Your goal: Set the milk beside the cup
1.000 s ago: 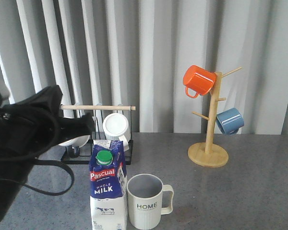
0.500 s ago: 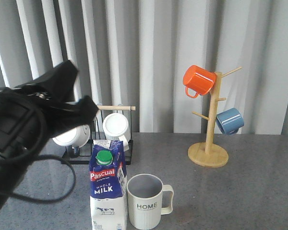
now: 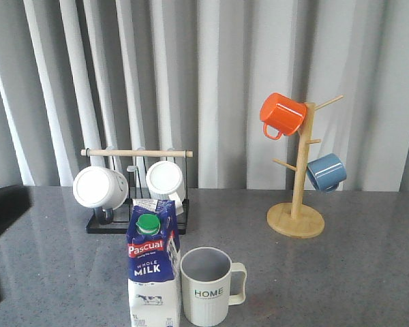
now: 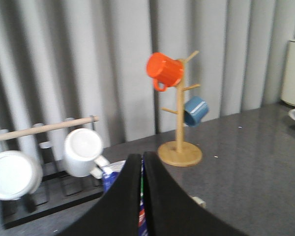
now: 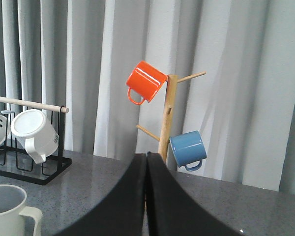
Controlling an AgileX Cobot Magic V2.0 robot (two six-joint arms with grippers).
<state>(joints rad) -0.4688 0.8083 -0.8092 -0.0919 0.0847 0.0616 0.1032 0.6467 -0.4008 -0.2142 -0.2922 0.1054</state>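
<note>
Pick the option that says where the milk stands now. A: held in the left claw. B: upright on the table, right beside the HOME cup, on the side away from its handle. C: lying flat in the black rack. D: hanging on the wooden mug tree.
B: in the front view the milk stands upright on the table beside the cup, opposite its handle, with no claw on it.

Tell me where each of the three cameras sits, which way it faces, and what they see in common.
Front view: looks forward over the table at the milk carton beside the HOME mug; a dark part of the robot sits at the left edge.
Left wrist view: on the left arm, facing the curtain; shut left pincer over the carton.
Right wrist view: on the right arm, facing the mug tree; shut right pincer shows.
Shared: all three see the orange mug and blue mug.
</note>
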